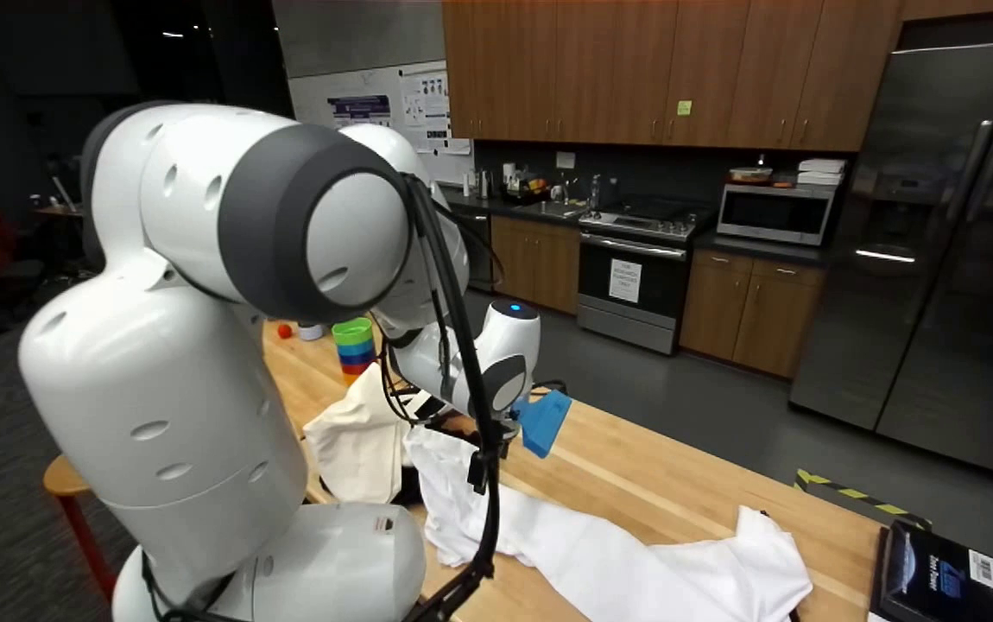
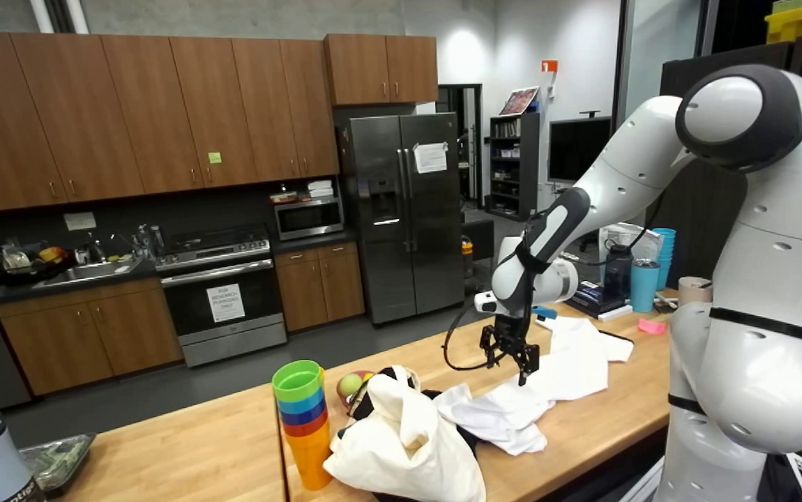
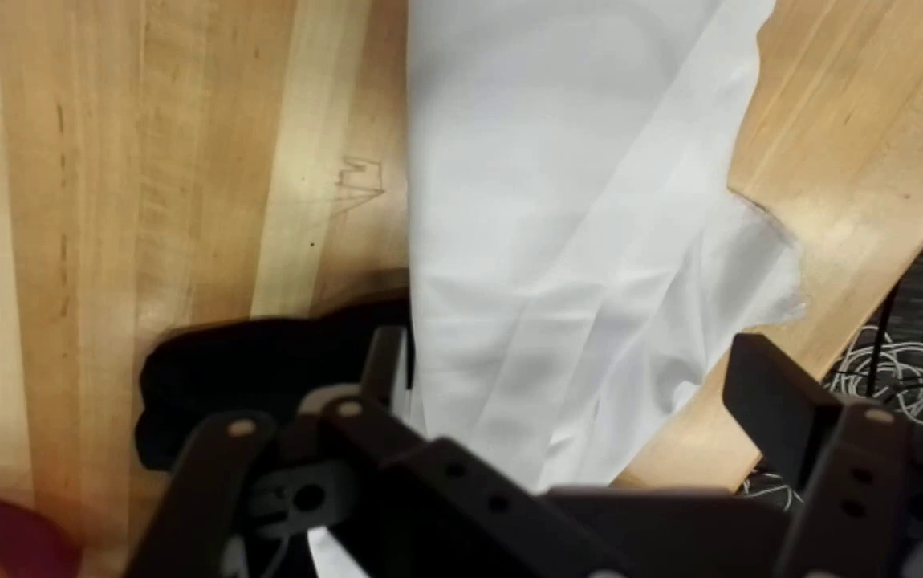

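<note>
A long white cloth lies loosely folded along the wooden table, visible in both exterior views. My gripper hangs over it, pointing down. In the wrist view the gripper is open, its fingers spread to either side of the cloth with nothing gripped between them. The fingertips are clear of the fabric. Beside the cloth's near end, in an exterior view, a cream tote bag is slumped. A black item lies by the left finger, partly hidden by it.
Stacked coloured cups and a fruit bowl stand near the bag. Toward the table's far end are a black box, a dark bottle, blue cups and a pink item. A cable hangs along the arm.
</note>
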Available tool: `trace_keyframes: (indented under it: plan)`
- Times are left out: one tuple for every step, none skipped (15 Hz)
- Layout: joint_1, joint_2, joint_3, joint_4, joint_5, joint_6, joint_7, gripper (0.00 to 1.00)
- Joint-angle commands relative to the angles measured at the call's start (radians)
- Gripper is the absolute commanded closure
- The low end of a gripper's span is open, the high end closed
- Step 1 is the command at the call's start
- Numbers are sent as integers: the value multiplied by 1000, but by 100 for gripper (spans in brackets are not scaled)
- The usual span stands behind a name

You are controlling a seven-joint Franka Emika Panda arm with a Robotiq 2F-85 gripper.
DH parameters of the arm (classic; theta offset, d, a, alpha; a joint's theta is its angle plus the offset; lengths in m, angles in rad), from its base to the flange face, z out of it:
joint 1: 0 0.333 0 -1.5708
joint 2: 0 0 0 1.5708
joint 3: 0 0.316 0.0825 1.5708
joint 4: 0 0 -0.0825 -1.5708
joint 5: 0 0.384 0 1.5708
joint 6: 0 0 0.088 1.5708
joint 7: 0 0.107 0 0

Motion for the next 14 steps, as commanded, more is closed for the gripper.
trace_keyframes:
  plan:
    - [-166,36,246,2,109,22,15,0]
    - [-209,42,315,-1,127,38,31,0]
    - [-243,46,372,-4,130,61,60,0]
    - [-273,45,426,-10,124,75,94,0]
    - [-295,47,468,-17,124,99,119,0]
    - [-314,51,501,-22,118,119,135,0]
    - [-323,57,526,-29,135,134,142,0]
    - [-329,68,547,-37,154,158,148,0]
    - [-347,89,568,-38,133,165,188,0]
    - [-361,115,584,-28,116,175,213,0]
    - [-372,125,598,-31,110,178,238,0]
    - [-384,139,612,-32,101,184,263,0]
    - [-396,149,622,-32,100,185,280,0]
    - [-405,159,631,-32,110,185,285,0]
